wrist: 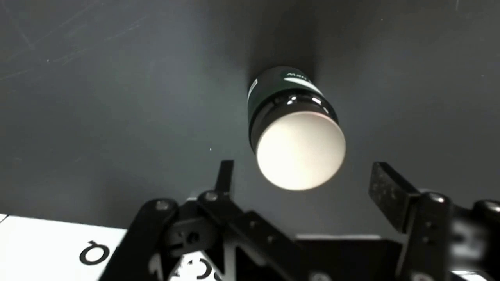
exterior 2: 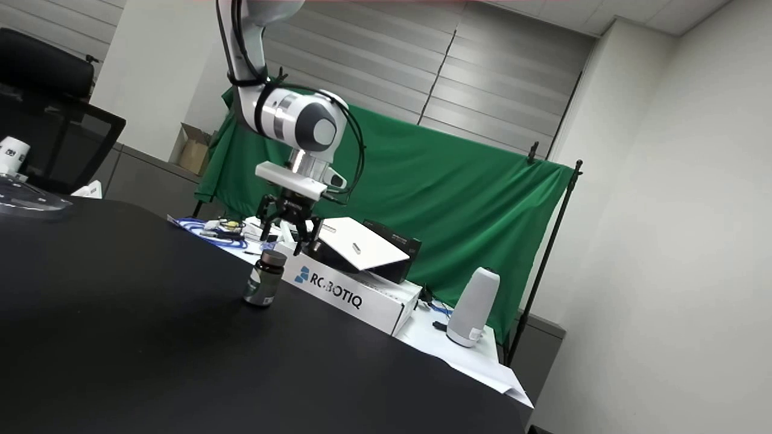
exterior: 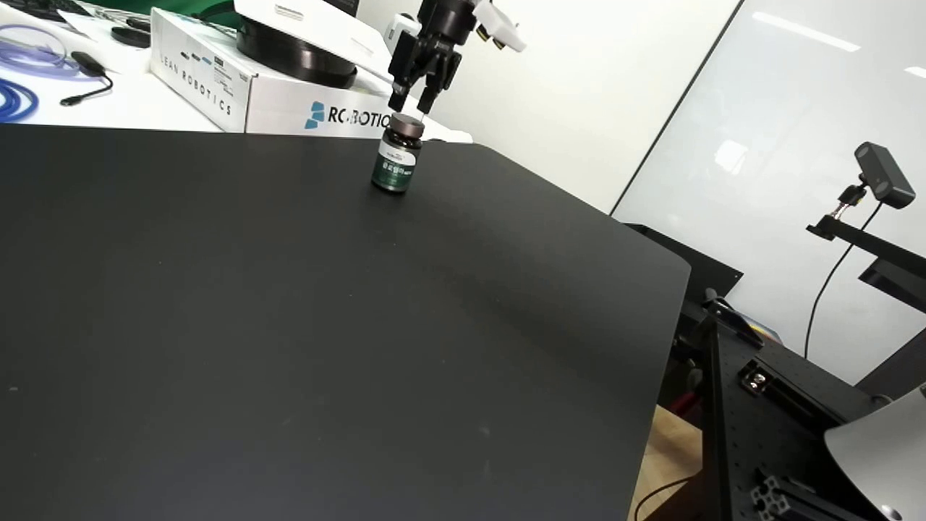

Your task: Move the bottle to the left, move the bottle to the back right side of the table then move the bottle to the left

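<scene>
While nothing is held by the black, widely parted two-fingered gripper point(exterior: 410, 103), the stubby, dark-capped, green-labelled bottle point(exterior: 396, 156) standing upright just below could be tipped over, if the fingers point(wrist: 390, 195) are lowered off-centre. By its glossy, rounded shoulders, slipping might be caused too; farther below, a flat, matte black table point(exterior: 289, 325) is seen.

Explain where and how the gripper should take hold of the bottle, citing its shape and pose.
The bottle is probably best gripped on its round body just below the cap, coming down from above. It stands upright on the table, so its sides offer opposite faces for the jaws. The gripper is open above it; in the wrist view its jaws look wider apart than the cap.
</scene>
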Motion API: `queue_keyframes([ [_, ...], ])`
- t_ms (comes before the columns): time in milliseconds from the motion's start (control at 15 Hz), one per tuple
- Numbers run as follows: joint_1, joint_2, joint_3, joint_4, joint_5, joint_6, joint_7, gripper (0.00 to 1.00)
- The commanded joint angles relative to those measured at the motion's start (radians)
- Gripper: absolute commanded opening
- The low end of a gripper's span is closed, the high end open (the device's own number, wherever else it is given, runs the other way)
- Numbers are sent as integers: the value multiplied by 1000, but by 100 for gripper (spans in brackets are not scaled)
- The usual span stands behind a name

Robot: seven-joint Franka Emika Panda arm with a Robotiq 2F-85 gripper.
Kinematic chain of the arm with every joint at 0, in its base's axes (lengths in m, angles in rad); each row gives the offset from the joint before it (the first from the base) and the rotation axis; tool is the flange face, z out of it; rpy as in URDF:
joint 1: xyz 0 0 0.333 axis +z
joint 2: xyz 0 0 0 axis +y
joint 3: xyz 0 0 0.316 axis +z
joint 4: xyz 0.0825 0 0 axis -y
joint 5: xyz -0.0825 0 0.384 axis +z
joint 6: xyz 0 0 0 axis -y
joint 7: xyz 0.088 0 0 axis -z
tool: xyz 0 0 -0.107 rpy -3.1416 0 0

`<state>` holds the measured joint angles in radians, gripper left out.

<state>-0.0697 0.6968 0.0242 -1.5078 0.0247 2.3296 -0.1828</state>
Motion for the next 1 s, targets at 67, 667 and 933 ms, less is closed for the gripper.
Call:
queue_keyframes([
  [67, -35, -230, 27, -144, 33, -2, -58, 100],
  [667, -47, -463, -6, -257, 86, -14, -147, 100],
  [933, -41, -427, -1, -253, 85, -2, -146, 100],
])
